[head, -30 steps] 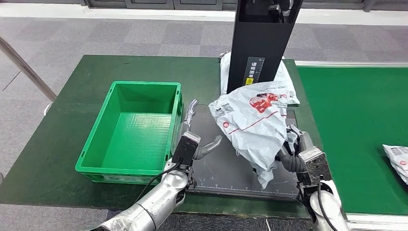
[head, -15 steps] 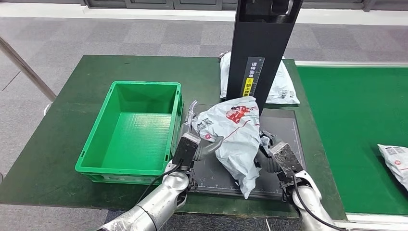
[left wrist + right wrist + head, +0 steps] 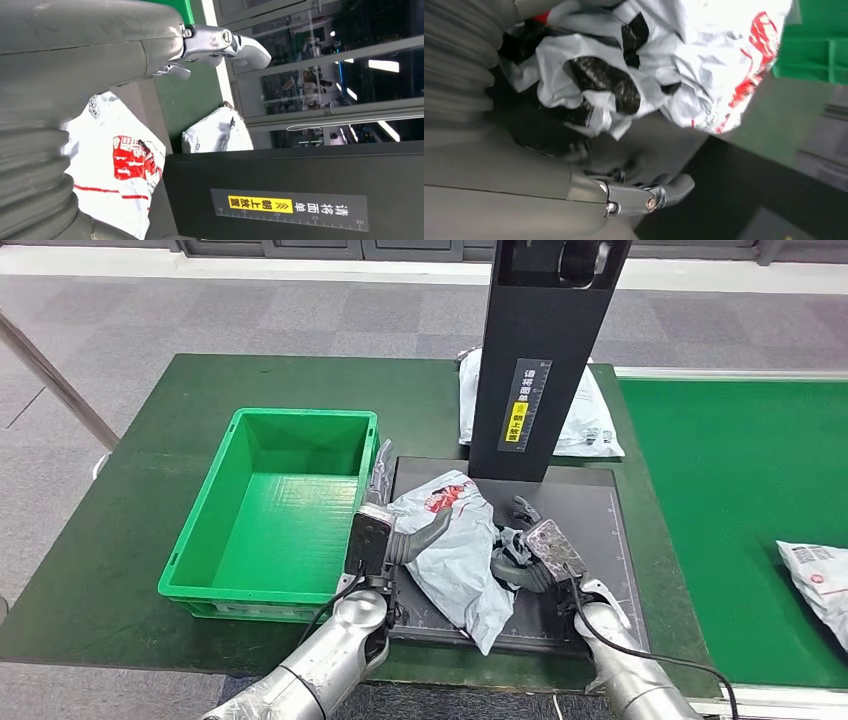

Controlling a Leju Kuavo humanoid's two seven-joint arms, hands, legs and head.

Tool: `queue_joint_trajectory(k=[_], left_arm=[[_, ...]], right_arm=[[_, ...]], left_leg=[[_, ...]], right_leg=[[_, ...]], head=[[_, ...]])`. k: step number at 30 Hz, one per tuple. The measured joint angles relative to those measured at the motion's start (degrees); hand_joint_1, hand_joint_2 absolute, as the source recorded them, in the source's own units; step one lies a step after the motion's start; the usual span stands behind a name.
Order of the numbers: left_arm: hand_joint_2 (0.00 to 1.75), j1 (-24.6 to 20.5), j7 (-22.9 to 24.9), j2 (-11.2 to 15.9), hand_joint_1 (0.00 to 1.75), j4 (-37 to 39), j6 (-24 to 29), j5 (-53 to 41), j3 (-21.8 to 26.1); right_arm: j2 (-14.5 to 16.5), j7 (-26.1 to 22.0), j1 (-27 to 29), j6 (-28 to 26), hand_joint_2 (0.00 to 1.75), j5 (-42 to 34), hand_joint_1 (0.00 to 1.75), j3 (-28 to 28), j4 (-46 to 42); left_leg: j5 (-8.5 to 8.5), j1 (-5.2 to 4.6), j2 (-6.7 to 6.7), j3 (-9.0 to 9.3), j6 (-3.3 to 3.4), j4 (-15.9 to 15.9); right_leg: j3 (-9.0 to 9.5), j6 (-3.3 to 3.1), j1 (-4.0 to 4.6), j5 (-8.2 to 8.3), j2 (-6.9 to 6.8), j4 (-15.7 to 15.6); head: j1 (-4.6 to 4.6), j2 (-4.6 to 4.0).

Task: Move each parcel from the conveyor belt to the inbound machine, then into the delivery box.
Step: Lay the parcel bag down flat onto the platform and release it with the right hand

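Note:
A crumpled white-grey parcel (image 3: 455, 545) with red print lies low over the black plate (image 3: 595, 505) of the inbound machine, whose black pillar (image 3: 540, 350) stands behind it. My right hand (image 3: 527, 552) is letting go of the parcel's right side; its dark fingers still touch the bag (image 3: 664, 75). My left hand (image 3: 385, 530) is at the parcel's left edge, between it and the green delivery box (image 3: 275, 510). Its fingers are spread and its thumb rests against the bag (image 3: 115, 160). The box holds nothing.
A second parcel (image 3: 590, 420) lies on the table behind the pillar. Another parcel (image 3: 815, 575) sits on the green conveyor belt (image 3: 740, 480) at the right edge. A slanted metal pole (image 3: 55, 380) stands at the far left.
My right hand has carried the parcel left and down, from raised in front of the pillar to the plate beside my left hand. The parcel on the belt has shifted slightly left.

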Motion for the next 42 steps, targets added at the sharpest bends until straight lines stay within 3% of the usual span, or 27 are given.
queue_joint_trajectory(k=[4,8,19,29,30,33,34,37,40,42], left_arm=[[1.75,-1.1,0.0,0.0,0.0,3.7,-0.9,2.4,-1.1],[1.75,-2.5,0.9,0.0,0.0,7.9,0.7,5.3,-7.7],[1.75,-6.4,19.7,0.1,0.0,18.1,-1.3,-5.1,-26.5],[1.75,-7.8,24.5,0.2,0.0,21.2,-2.9,-10.3,-34.2],[1.75,-8.0,26.3,0.2,0.36,21.4,-3.8,-12.4,-35.1],[1.75,-9.3,32.4,0.2,1.67,21.8,-9.4,-20.8,-38.9],[1.75,-10.0,34.0,0.1,1.75,21.8,-12.0,-23.7,-40.5],[1.75,-11.5,36.9,0.0,1.75,21.8,-16.3,-29.6,-45.2],[1.75,-11.5,35.6,-0.1,1.75,21.9,-12.5,-30.4,-46.9],[1.75,-11.1,31.5,0.0,1.75,22.0,-8.0,-28.3,-45.7]], right_arm=[[0.0,-3.2,-0.6,-0.1,1.75,-1.4,0.0,-0.3,1.8],[0.4,-6.0,-2.8,0.1,1.75,-2.1,0.0,-0.4,4.1],[1.3,-6.6,1.3,-2.3,1.75,-6.9,0.0,-5.6,-8.3],[1.8,-6.7,3.0,-1.3,1.75,-8.8,0.0,-11.2,-13.8],[1.9,-6.7,3.3,-1.0,1.75,-9.4,0.0,-11.9,-14.5],[2.1,-6.7,4.8,1.0,1.75,-12.1,0.0,-15.1,-16.9],[2.1,-6.7,5.2,1.9,1.75,-13.1,0.0,-16.2,-17.5],[2.1,-6.7,6.2,4.0,1.75,-14.6,0.0,-19.3,-18.7],[2.2,-6.7,6.8,4.2,1.75,-14.3,0.0,-20.8,-19.4],[2.2,-6.7,7.4,3.7,1.75,-13.9,0.0,-21.1,-19.6]], left_leg=[[0.0,-0.02,0.01,-0.01,0.0,0.0],[0.0,-0.02,0.02,-0.02,0.0,0.0],[-0.02,-0.01,-0.02,-0.07,-0.03,0.0],[-0.02,-0.02,-0.03,-0.05,-0.02,0.0],[-0.02,-0.02,-0.04,-0.04,-0.02,0.0],[-0.02,0.0,-0.28,0.02,-0.02,0.0],[-0.03,0.0,-0.39,0.09,0.0,0.0],[-0.12,-0.01,-0.51,0.39,0.07,0.0],[-0.19,-0.01,-0.42,0.53,0.1,0.0],[-0.15,-0.01,-0.37,0.52,0.11,0.0]], right_leg=[[-0.02,0.0,-0.02,0.01,0.03,0.0],[-0.05,0.01,-0.02,0.02,0.04,0.0],[-0.09,0.01,-0.01,-0.01,0.04,0.0],[-0.06,0.01,-0.02,0.0,0.03,0.0],[-0.06,0.01,-0.01,0.0,0.02,0.0],[0.11,0.03,0.0,-0.07,-0.22,0.0],[0.24,0.03,0.0,-0.12,-0.34,0.0],[0.66,0.06,-0.01,-0.23,-0.48,-0.1],[0.79,0.08,-0.01,-0.24,-0.43,-0.2],[0.75,0.1,-0.01,-0.21,-0.4,-0.2]], head=[[0.0,0.0],[0.0,0.0],[0.0,0.0],[0.0,0.0],[-0.01,0.0],[-0.02,0.0],[-0.01,0.0],[0.01,0.0],[0.01,0.0],[0.01,0.0]])
